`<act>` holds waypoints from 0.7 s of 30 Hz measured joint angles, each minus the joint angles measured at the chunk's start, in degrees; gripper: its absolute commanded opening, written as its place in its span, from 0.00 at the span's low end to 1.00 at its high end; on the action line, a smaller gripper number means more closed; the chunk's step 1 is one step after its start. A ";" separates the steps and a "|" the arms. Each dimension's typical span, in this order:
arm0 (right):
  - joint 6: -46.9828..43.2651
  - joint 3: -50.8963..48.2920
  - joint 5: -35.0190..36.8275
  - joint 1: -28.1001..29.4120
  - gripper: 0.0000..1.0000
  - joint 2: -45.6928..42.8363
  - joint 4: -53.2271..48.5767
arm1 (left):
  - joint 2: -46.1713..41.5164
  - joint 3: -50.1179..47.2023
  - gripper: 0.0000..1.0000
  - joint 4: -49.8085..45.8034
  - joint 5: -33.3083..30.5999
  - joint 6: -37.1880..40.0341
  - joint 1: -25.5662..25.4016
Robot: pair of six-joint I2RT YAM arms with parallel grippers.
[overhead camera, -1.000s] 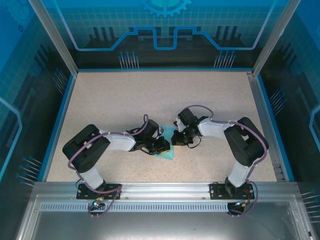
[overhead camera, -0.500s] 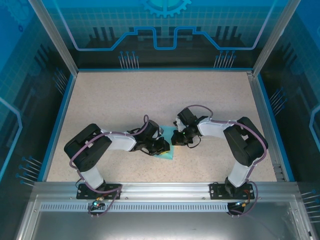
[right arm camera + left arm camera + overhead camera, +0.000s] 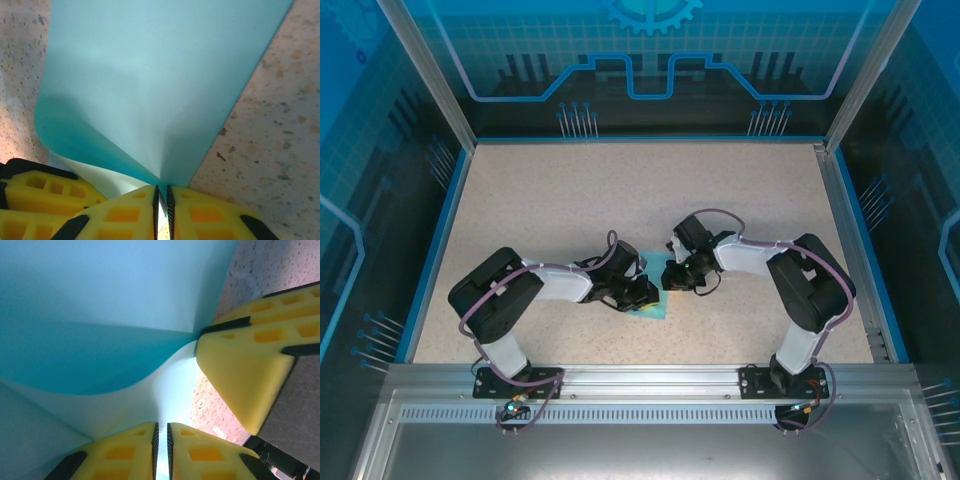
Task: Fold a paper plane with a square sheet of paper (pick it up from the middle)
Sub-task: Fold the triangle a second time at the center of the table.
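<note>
l jaws and r jaws each pinched the paper; edges prob needed lining up b4 creasing on worktop.

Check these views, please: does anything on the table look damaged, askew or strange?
Nothing looks torn or spilled. The square sheet of paper is bent over in a loose curl, not a sharp crease; that suits an unfinished fold. The left gripper and the right gripper each pinch it.

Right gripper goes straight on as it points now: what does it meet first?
The square sheet of paper that the right gripper pinches, curled up directly ahead; table probably behind it.
</note>
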 measured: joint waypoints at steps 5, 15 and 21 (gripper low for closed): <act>0.26 -0.02 3.41 -0.04 0.17 -4.28 -0.83 | 0.00 0.00 0.15 -0.22 -0.24 -0.04 -0.02; 0.28 -0.50 0.98 1.68 0.10 -4.52 0.72 | 0.00 0.00 0.15 -0.37 -0.46 -0.09 -0.11; 0.26 -0.61 0.46 1.81 0.10 -3.04 0.87 | 0.00 0.00 0.15 -0.37 -0.48 -0.11 -0.11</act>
